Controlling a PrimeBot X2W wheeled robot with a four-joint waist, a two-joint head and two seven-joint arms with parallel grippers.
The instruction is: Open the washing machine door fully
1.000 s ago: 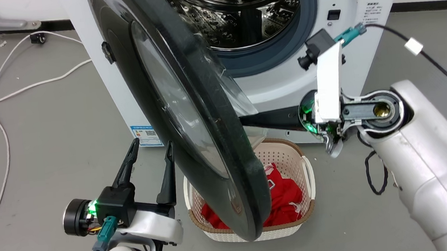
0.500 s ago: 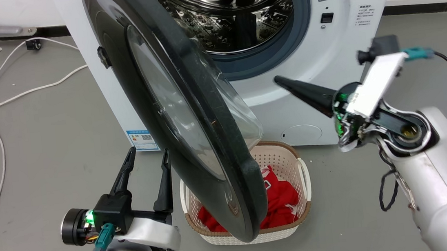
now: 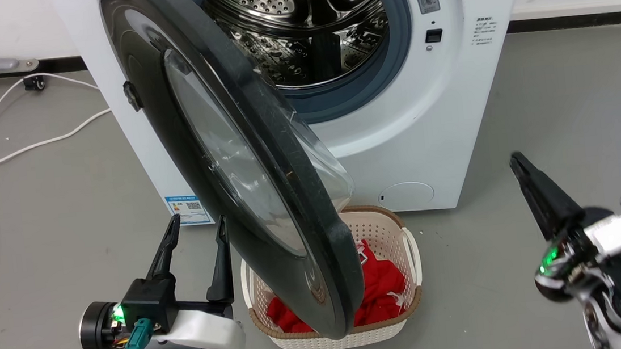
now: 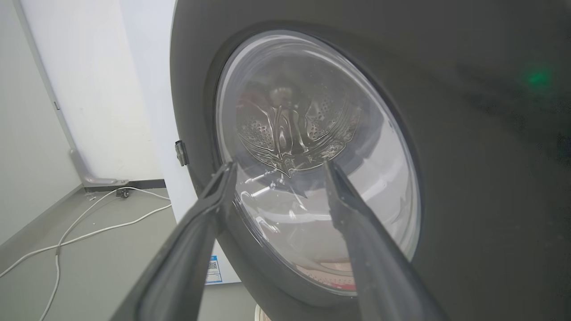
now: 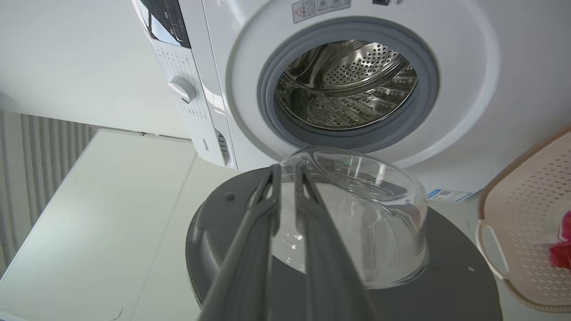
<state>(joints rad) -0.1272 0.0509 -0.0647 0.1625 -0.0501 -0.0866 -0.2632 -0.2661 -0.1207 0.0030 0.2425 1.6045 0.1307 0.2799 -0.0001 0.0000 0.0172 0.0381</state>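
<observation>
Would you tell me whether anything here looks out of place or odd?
Nothing looks damaged or spilled. The washing machine door hangs partly open over the laundry basket of red clothes, which sits close before the machine; whether they touch is unclear. A white cable trails loose across the floor.

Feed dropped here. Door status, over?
Left pincer open, empty. Right pincer shut, off the door. Washing machine door swung out, drum exposed. Basket beneath door edge.
</observation>
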